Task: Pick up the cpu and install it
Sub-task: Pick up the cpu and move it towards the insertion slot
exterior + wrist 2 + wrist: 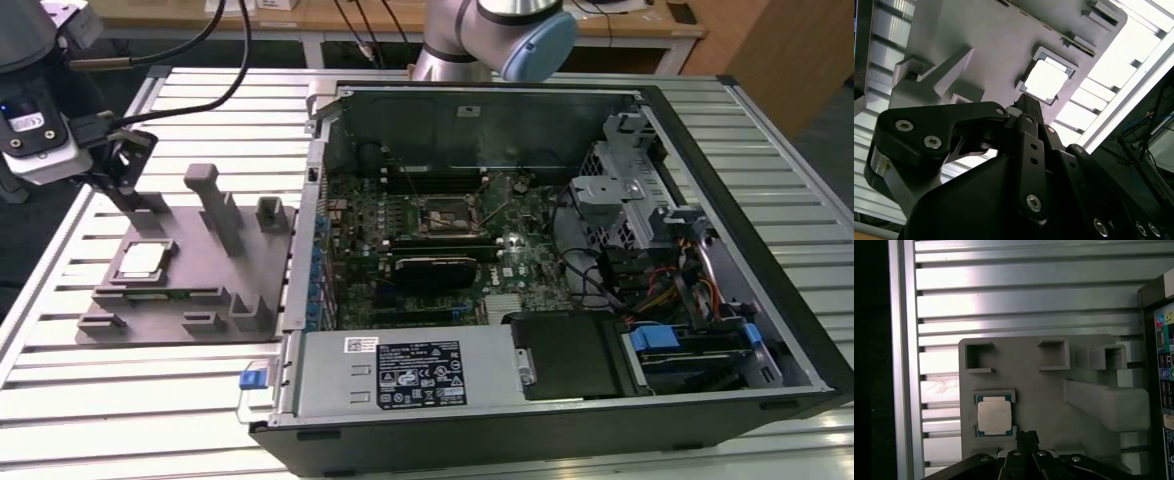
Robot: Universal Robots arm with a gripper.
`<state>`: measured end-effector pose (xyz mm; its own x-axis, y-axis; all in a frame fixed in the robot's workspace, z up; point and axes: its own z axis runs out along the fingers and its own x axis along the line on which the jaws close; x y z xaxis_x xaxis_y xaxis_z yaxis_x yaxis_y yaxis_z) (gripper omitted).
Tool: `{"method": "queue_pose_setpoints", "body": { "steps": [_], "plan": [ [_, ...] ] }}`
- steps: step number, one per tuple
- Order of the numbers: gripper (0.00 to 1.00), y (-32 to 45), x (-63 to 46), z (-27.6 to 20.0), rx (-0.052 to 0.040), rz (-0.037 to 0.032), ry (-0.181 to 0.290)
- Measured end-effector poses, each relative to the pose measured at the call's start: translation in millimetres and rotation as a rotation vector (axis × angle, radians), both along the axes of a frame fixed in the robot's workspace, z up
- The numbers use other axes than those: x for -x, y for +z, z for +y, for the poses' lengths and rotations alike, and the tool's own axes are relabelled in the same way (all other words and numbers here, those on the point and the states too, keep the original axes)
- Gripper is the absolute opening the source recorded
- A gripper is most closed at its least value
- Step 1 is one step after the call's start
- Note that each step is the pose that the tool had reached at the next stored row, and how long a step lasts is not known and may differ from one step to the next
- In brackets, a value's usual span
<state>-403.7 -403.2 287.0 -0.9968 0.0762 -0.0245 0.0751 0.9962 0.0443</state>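
Note:
The cpu [143, 262] is a small silvery square chip lying flat in a recess of the grey tray [200, 262] at the exterior view's left. My gripper [124, 190] hangs above the tray's far end, apart from the chip, with its fingers shut together on nothing. In the first wrist view the black gripper [1027, 436] sits just beside the cpu [994, 417] on the tray [1039, 395]. In the second wrist view the cpu [1045, 80] shows bright just beyond the gripper [1023, 102]. The square black-framed socket [445, 213] lies on the motherboard inside the open computer case.
The open computer case [694, 110] fills the middle and right of the slatted aluminium table [214, 110]. Grey upright posts [214, 205] stand on the tray near the cpu. A black heatsink block [434, 270] lies below the socket, and a power supply [400, 372] sits at the case's near side.

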Motion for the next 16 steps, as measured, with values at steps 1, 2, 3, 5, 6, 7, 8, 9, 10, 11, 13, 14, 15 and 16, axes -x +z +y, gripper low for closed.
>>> {"method": "queue_pose_setpoints", "body": {
  "steps": [1, 2, 3, 5, 6, 7, 8, 9, 10, 11, 13, 14, 15, 16],
  "plan": [
    [0.11, -1.8, 0.2, -1.6, -0.0001, 0.0, 0.0],
    [0.11, -3.7, 0.2, -3.0, -0.0001, -0.0001, 0.0],
    [0.11, -5.5, 0.2, -4.0, -0.0002, -0.0002, 0.0],
    [0.11, -9.0, 0.6, -4.9, 0.0, 0.0002, 0.0],
    [0.11, -10.9, 1.0, -5.1, 0.0, 0.0001, 0.0],
    [0.11, -12.8, 1.5, -5.3, 0.0, 0.0002, 0.0],
    [0.11, -14.6, 2.0, -5.5, 0.0, 0.0003, 0.0],
    [0.11, -16.4, 2.6, -5.6, 0.0, 0.0003, 0.0],
    [0.11, -18.2, 3.6, -5.7, 0.0, 0.0004, 0.0],
    [0.11, -20.0, 4.5, -5.9, 0.0001, 0.0005, 0.0],
    [0.11, -23.7, 6.5, -6.2, -0.0001, 0.0003, 0.0],
    [0.11, -25.4, 7.3, -6.4, 0.0, 0.0004, 0.0],
    [0.11, -27.3, 8.2, -6.6, -0.0001, 0.0003, 0.0],
    [0.11, -29.2, 9.2, -6.8, 0.0, 0.0003, 0.0]
  ]
}}
